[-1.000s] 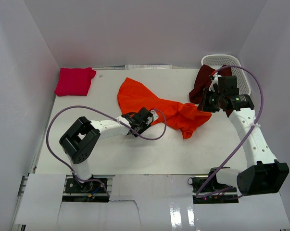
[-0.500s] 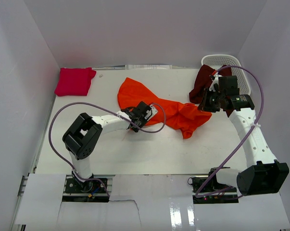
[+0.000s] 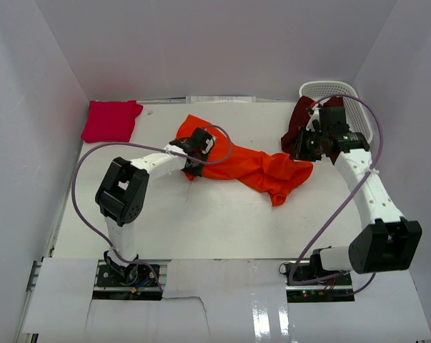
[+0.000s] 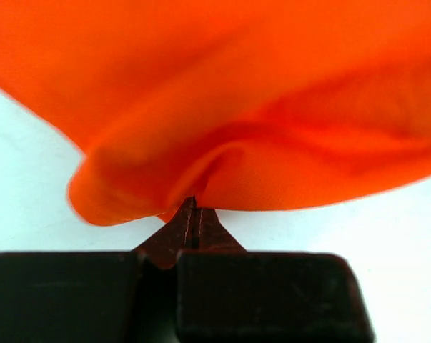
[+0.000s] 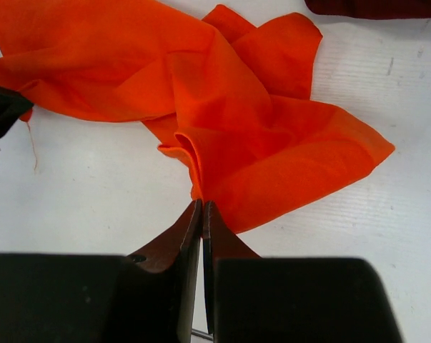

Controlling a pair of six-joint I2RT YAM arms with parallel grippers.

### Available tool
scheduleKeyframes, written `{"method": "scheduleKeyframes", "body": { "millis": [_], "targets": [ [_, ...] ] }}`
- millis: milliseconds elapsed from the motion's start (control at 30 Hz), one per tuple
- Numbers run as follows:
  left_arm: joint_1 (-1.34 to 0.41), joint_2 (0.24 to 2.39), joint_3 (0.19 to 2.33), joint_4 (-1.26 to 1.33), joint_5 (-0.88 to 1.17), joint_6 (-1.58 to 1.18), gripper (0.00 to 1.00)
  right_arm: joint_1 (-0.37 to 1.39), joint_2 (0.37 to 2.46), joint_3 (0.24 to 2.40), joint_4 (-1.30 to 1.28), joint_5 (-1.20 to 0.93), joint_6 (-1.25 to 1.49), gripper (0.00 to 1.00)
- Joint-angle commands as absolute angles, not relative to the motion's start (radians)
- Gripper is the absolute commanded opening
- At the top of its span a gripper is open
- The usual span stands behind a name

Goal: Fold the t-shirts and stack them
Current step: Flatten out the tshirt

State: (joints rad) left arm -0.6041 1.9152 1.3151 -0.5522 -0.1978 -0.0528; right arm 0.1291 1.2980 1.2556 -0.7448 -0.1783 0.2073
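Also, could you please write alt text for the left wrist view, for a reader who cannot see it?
Close up, the left arm's dark fingers are shut on a bunched fold of the orange t-shirt, which fills the upper frame. The white table shows beneath the cloth on both sides.

The left gripper (image 3: 195, 151) has been moved back and to the left and closed on a fold of the orange t-shirt (image 3: 252, 166), which is now bunched there. The right gripper (image 3: 301, 150) has been shifted slightly back.
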Motion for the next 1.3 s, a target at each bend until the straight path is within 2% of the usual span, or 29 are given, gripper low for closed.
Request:
{"method": "scheduleKeyframes", "body": {
  "millis": [0, 200, 333, 433, 533, 733, 867, 1100, 1267],
  "targets": [
    [-0.536, 1.855, 1.448, -0.581, -0.176, -0.191, 0.0, 0.123, 1.406, 1.345, -0.701, -0.244, 0.242, 0.08],
    [-0.46, 1.783, 1.598, -0.67, -0.204, -0.305, 0.0, 0.124, 1.423, 1.491, -0.653, -0.282, 0.278, 0.08],
    [-0.335, 1.72, 1.71, -0.745, -0.06, -0.415, 0.0, 0.124, 1.442, 1.664, -0.707, -0.287, 0.233, 0.08],
    [-0.275, 1.692, 1.764, -0.8, -0.064, -0.422, 0.0, 0.124, 1.444, 1.751, -0.742, -0.279, 0.196, 0.08],
    [-0.235, 1.649, 1.763, -0.807, -0.123, -0.433, 0.0, 0.123, 1.431, 1.792, -0.709, -0.264, 0.222, 0.08],
    [-0.179, 1.533, 1.787, -0.798, -0.081, -0.453, 0.0, 0.124, 1.382, 1.832, -0.644, -0.346, 0.209, 0.08],
    [-0.178, 1.399, 1.727, -0.743, -0.098, -0.446, 0.0, 0.124, 1.217, 1.732, -0.516, -0.403, 0.192, 0.08],
    [-0.178, 1.134, 1.586, -0.618, -0.129, -0.442, 0.0, 0.124, 1.048, 1.76, -0.39, -0.409, 0.135, 0.08],
    [-0.178, 0.879, 1.407, -0.489, -0.167, -0.436, 0.0, 0.124, 0.842, 1.638, -0.232, -0.419, 0.144, 0.08]
  ]
}}
